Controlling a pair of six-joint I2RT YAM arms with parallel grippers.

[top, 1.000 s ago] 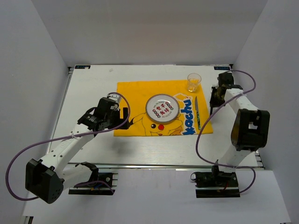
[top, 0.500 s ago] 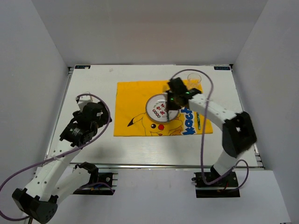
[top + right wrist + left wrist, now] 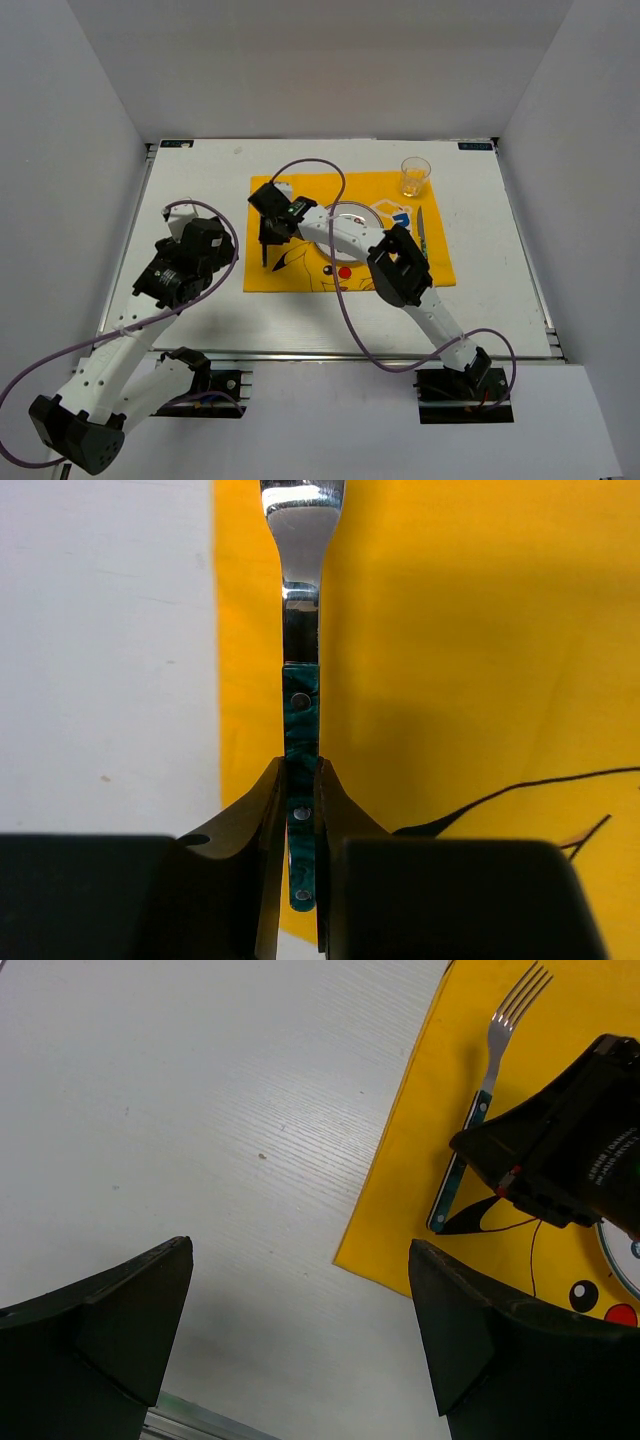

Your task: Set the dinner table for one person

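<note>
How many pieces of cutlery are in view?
2. A fork by the yellow cloth's left edge, held in the right gripper's jaws; a slim utensil, perhaps a knife, by its right edge. The arm may hide others.

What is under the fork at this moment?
Under the fork lies the yellow cloth, near its left edge. The right gripper grips the handle. The dinner table beneath the cloth is covered there.

The white dinner table (image 3: 200, 180) carries one yellow printed cloth (image 3: 440, 255), lying flat near its middle
</note>
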